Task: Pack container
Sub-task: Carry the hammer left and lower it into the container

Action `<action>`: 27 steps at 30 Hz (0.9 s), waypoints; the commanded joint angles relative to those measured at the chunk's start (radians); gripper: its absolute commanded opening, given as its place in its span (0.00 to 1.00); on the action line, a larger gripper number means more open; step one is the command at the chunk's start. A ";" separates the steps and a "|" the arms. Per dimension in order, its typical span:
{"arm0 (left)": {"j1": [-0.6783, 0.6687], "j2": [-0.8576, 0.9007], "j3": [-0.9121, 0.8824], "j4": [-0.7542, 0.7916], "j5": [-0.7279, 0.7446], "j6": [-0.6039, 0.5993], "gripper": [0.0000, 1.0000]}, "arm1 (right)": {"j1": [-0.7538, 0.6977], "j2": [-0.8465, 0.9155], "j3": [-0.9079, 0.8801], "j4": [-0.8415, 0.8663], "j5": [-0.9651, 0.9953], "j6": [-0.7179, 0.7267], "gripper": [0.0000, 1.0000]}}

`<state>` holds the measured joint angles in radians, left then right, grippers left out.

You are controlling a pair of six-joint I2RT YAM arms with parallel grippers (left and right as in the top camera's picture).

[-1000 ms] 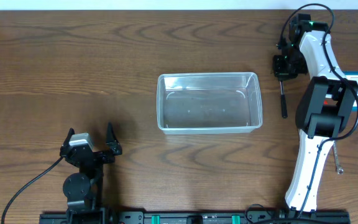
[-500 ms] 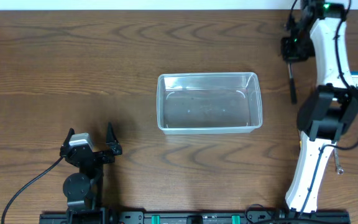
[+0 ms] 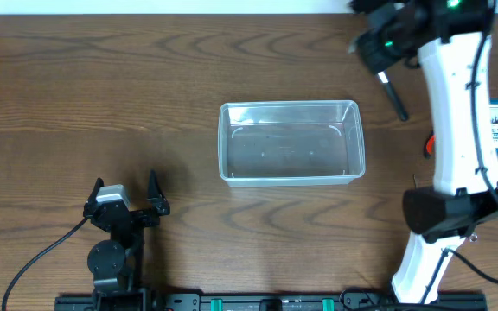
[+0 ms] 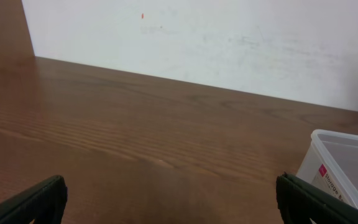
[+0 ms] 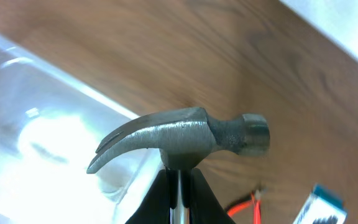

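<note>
Wood-grain brown table point(image 3: 102, 78), and at its middle the clear rectangular plastic container point(image 3: 288, 147), empty, long axis running left to right. The white right arm point(image 3: 456, 112) is nearer: its right gripper point(image 3: 377, 53) hangs just beyond the tub's far right corner, clamped on a steel-headed claw hammer point(image 5: 179, 134). Nearside, the left gripper point(image 3: 126, 200) sits splayed wide.
</note>
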<state>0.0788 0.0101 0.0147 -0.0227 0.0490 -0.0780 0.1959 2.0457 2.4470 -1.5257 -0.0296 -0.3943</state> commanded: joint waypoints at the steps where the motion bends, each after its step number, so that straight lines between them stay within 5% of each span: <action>1: 0.006 -0.006 -0.011 -0.047 -0.016 0.005 0.98 | 0.090 -0.015 0.013 -0.025 -0.013 -0.098 0.01; 12: 0.006 -0.006 -0.011 -0.047 -0.016 0.005 0.98 | 0.313 0.002 -0.075 -0.066 -0.013 -0.217 0.01; 27: 0.006 -0.006 -0.011 -0.047 -0.016 0.005 0.98 | 0.344 0.002 -0.342 -0.024 -0.058 -0.257 0.01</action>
<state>0.0788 0.0101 0.0147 -0.0231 0.0490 -0.0780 0.5354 2.0396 2.1376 -1.5547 -0.0544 -0.6136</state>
